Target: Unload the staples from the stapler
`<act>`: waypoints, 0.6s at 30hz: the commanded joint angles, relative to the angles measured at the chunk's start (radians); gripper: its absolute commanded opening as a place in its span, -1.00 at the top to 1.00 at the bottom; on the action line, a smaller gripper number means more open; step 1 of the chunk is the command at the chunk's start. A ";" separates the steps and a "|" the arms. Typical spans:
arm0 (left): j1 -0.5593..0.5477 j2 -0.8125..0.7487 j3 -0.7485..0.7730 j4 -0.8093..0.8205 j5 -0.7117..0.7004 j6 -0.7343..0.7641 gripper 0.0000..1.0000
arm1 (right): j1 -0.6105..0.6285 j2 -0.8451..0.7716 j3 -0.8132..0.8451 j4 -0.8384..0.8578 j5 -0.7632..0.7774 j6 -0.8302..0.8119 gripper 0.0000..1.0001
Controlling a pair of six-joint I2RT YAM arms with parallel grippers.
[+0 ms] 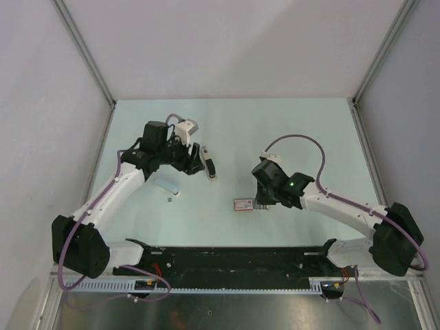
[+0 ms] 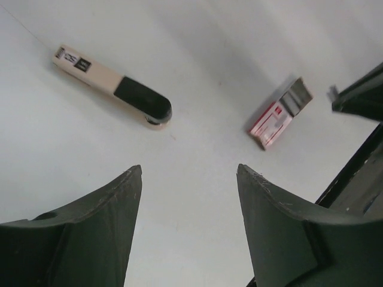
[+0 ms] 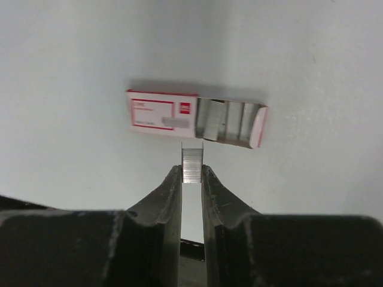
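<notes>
- A pale table stands between white wall panels.
- The stapler lies flat on it, well apart from the red-and-white box.
- The left gripper hangs near the stapler, fingers spread wide, holding nothing.
- The right gripper is clamped on a strip of staples, just beside the open box.

red-and-white box, one end open, lying flat on pale table
</notes>
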 commanded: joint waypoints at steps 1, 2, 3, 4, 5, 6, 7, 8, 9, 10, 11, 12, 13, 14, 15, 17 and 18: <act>-0.051 -0.025 -0.027 -0.040 -0.067 0.157 -0.38 | 0.009 0.050 0.010 -0.047 0.098 0.046 1.00; -0.059 -0.025 -0.031 -0.042 -0.069 0.161 -0.37 | 0.010 0.063 0.010 -0.042 0.099 0.045 1.00; -0.067 -0.025 -0.034 -0.046 -0.072 0.165 -0.37 | 0.011 0.073 0.010 -0.037 0.101 0.044 1.00; -0.075 -0.024 -0.035 -0.049 -0.075 0.170 -0.37 | 0.011 0.082 0.010 -0.032 0.101 0.043 1.00; -0.082 -0.023 -0.037 -0.051 -0.076 0.172 -0.37 | 0.011 0.093 0.010 -0.028 0.103 0.042 1.00; -0.090 -0.021 -0.039 -0.053 -0.079 0.176 -0.37 | 0.011 0.102 0.010 -0.025 0.105 0.040 1.00; -0.098 -0.019 -0.041 -0.055 -0.084 0.180 -0.37 | 0.011 0.112 0.010 -0.024 0.108 0.038 1.00; -0.105 -0.016 -0.041 -0.059 -0.088 0.184 -0.36 | 0.011 0.122 0.010 -0.023 0.112 0.038 1.00; -0.112 -0.014 -0.043 -0.060 -0.092 0.186 -0.36 | 0.011 0.131 0.010 -0.024 0.115 0.036 1.00; -0.117 -0.012 -0.043 -0.061 -0.097 0.189 -0.35 | 0.011 0.139 0.010 -0.022 0.116 0.035 1.00; -0.121 -0.011 -0.043 -0.061 -0.098 0.190 -0.35 | 0.011 0.146 0.010 -0.020 0.118 0.034 1.00; -0.125 -0.009 -0.043 -0.062 -0.099 0.191 -0.35 | 0.011 0.154 0.010 -0.018 0.121 0.033 1.00; -0.128 -0.008 -0.042 -0.063 -0.100 0.192 -0.35 | 0.011 0.159 0.010 -0.016 0.123 0.033 1.00; -0.130 -0.009 -0.041 -0.065 -0.100 0.191 -0.35 | 0.011 0.164 0.010 -0.015 0.125 0.032 1.00; -0.132 -0.008 -0.040 -0.065 -0.101 0.191 -0.35 | 0.010 0.167 0.010 -0.015 0.127 0.032 1.00; -0.136 -0.007 -0.039 -0.066 -0.102 0.192 -0.35 | 0.009 0.173 0.010 -0.016 0.130 0.031 1.00; -0.138 -0.008 -0.038 -0.066 -0.104 0.193 -0.34 | 0.008 0.177 0.010 -0.017 0.131 0.031 0.99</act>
